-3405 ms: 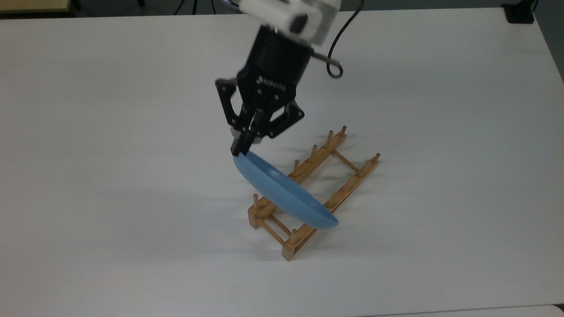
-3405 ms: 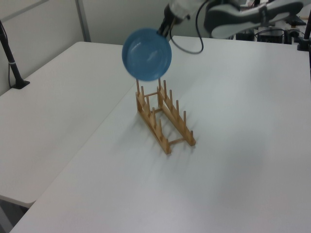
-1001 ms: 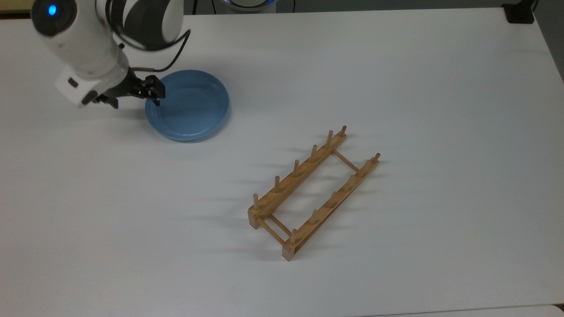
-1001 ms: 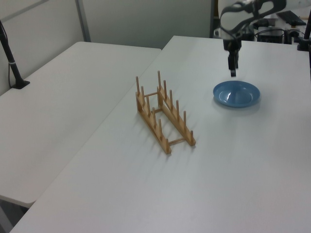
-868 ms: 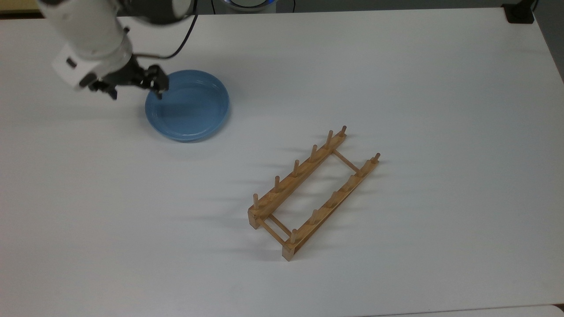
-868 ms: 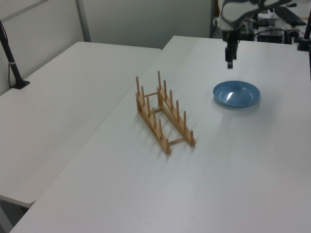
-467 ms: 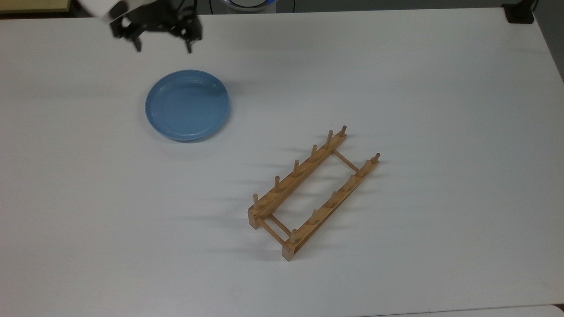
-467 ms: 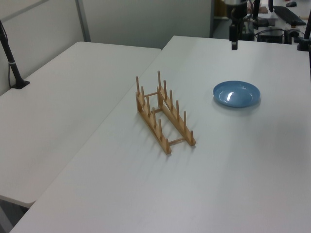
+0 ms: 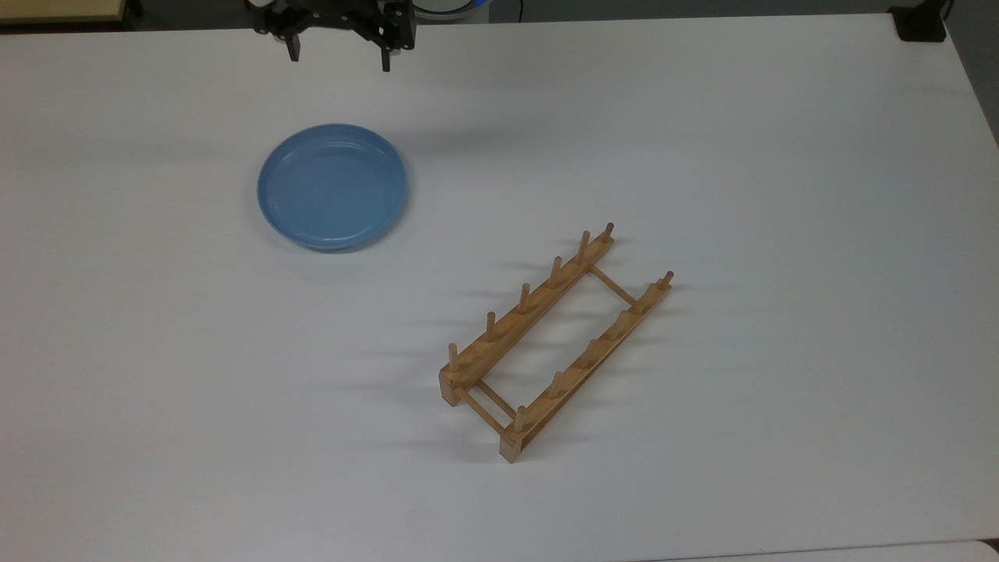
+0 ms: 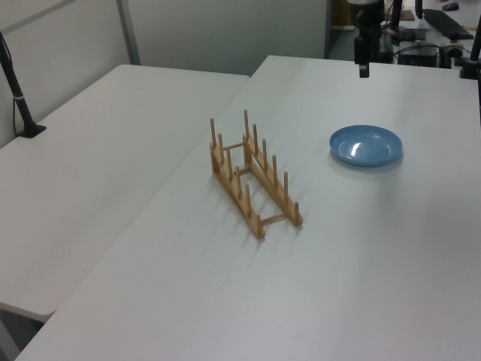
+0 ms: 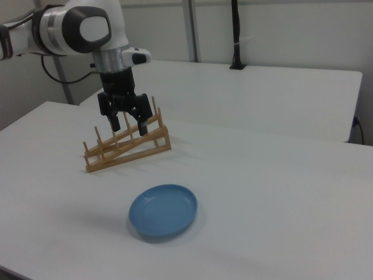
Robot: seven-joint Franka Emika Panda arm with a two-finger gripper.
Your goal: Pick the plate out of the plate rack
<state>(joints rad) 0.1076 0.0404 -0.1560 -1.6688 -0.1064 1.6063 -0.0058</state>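
Note:
The light-blue plate point(image 9: 332, 186) lies flat on the white table, apart from the plate rack point(image 9: 556, 340); it also appears as the plate point(image 10: 365, 145) and the plate point(image 11: 163, 210). The wooden plate rack point(image 10: 254, 177) stands with nothing in it, seen too as the rack point(image 11: 127, 143). My gripper point(image 9: 339, 58) hangs open and holds nothing at the top view's upper edge, beyond the plate. In the right view the gripper point(image 11: 129, 127) is raised well above the table, fingers spread. In the left view the gripper point(image 10: 364, 69) hangs high beyond the plate.
A second white table point(image 10: 90, 173) joins on the left view's left. A black post point(image 10: 19, 98) stands at its far edge, and a black block point(image 9: 921, 22) sits at the top view's upper right corner.
The gripper carried the plate off the rack, set it flat on the table and let go. Then it rose and moved away toward the top view's upper edge.

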